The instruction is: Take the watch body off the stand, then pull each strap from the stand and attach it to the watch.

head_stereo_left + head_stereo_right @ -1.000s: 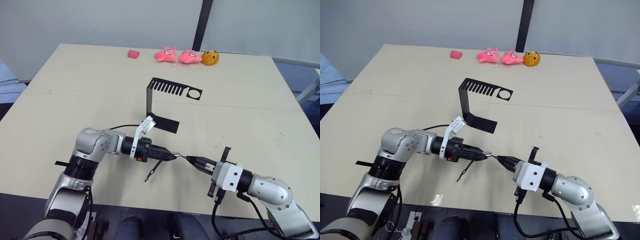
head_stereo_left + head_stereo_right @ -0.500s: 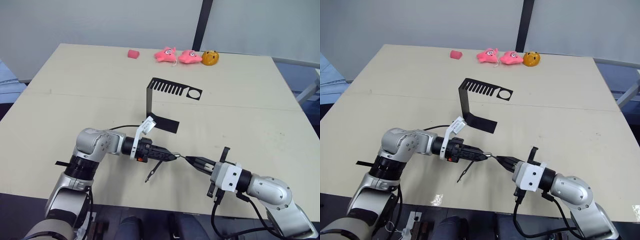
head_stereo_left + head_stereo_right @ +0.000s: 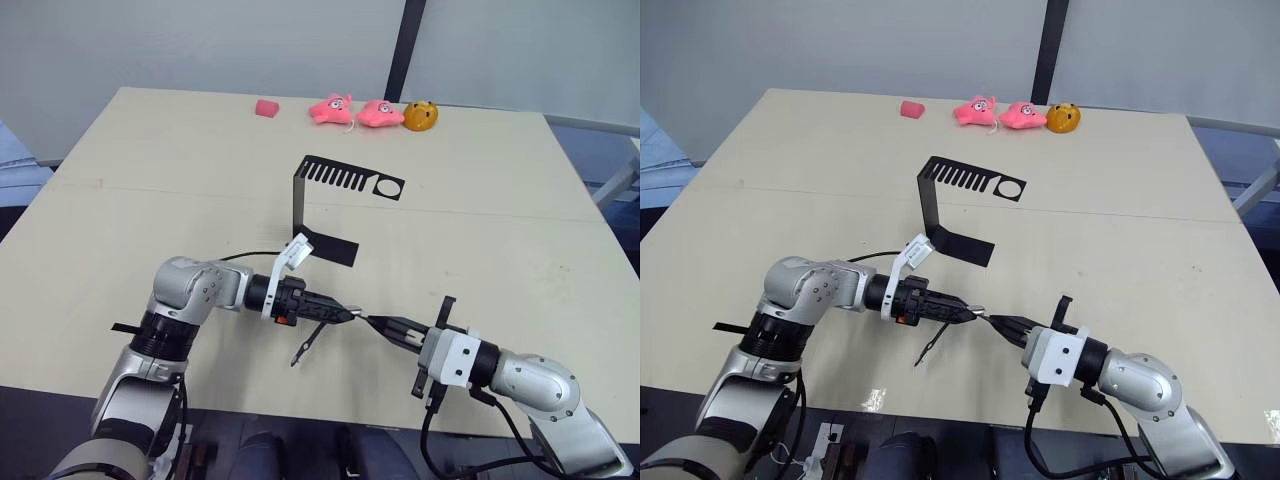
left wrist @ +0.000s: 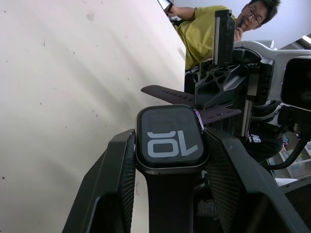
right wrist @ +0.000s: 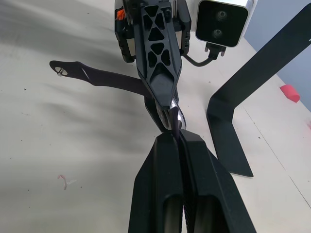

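My left gripper (image 3: pixel 343 315) is shut on the watch body (image 4: pixel 170 141), a grey-rimmed case with white digits on a black screen. One dark strap (image 3: pixel 305 344) hangs from the case down toward the table; its far end carries a small pin (image 5: pixel 60 72). My right gripper (image 3: pixel 384 324) faces the left one tip to tip and is shut on the other strap (image 4: pixel 197 104), which lies crosswise against the case's outer edge. The black stand (image 3: pixel 298 195) is on the table behind both grippers, its slotted top plate (image 3: pixel 350 178) bare.
Two pink soft toys (image 3: pixel 330 108) (image 3: pixel 379 113), an orange one (image 3: pixel 420 116) and a small red block (image 3: pixel 265 108) line the table's far edge. A person in a yellow shirt (image 4: pixel 199 34) sits beyond the table in the left wrist view.
My right gripper has crept a little left toward the left gripper with its strap. The left gripper and watch body have stayed put.
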